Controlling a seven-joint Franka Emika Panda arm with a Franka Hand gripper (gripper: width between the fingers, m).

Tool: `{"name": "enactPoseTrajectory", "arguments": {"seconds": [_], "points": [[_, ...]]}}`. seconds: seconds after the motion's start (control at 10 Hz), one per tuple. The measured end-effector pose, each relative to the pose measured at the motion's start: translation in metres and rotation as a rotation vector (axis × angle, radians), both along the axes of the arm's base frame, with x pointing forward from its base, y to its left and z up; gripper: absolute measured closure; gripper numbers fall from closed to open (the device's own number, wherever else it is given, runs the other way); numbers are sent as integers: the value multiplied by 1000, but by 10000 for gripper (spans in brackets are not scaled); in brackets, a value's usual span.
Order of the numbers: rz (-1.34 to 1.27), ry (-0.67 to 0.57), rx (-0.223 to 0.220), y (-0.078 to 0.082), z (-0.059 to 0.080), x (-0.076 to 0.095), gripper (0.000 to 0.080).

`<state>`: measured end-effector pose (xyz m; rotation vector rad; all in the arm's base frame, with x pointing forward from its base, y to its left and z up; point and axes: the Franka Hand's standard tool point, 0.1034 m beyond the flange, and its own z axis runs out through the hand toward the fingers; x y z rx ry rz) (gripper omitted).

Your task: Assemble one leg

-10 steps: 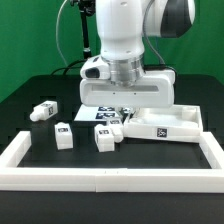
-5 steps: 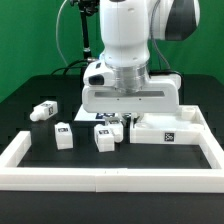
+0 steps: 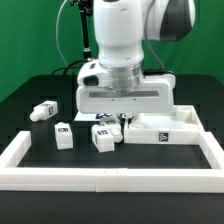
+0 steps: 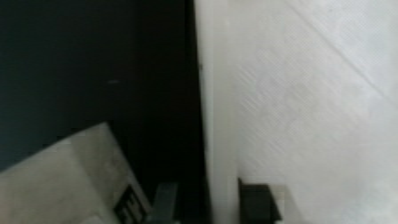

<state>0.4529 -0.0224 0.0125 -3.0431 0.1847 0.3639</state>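
Observation:
Four white legs with black-and-white tags lie on the black table: one (image 3: 43,111) at the exterior view's left, one (image 3: 63,135) nearer the front, and two (image 3: 102,137) just left of my gripper (image 3: 122,121). My gripper is low at the left edge of the large white tray-like piece (image 3: 165,127). In the wrist view my gripper (image 4: 221,206) has one finger (image 4: 178,206) outside and the other inside that piece's wall (image 4: 285,100), shut on it. A tagged leg (image 4: 80,180) lies close beside the outer finger.
A white raised border (image 3: 110,178) frames the table's front and sides. The marker board (image 3: 88,117) lies behind the legs, partly hidden by my hand. A cable stand rises at the back.
My hand shifted slightly right, then back left. The tray-like piece moved with it and turned from skewed to more square with the front border.

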Motion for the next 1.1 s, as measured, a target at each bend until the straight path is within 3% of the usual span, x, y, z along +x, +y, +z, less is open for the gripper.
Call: {"name": "enactPoseTrajectory", "arguments": {"seconds": [0.2,0.7,1.1], "points": [[-31,2,3,-13,8,15,739],[36,-81,-4,1,4,74,739],[31,-75,-5,0,1,71,739]]}}
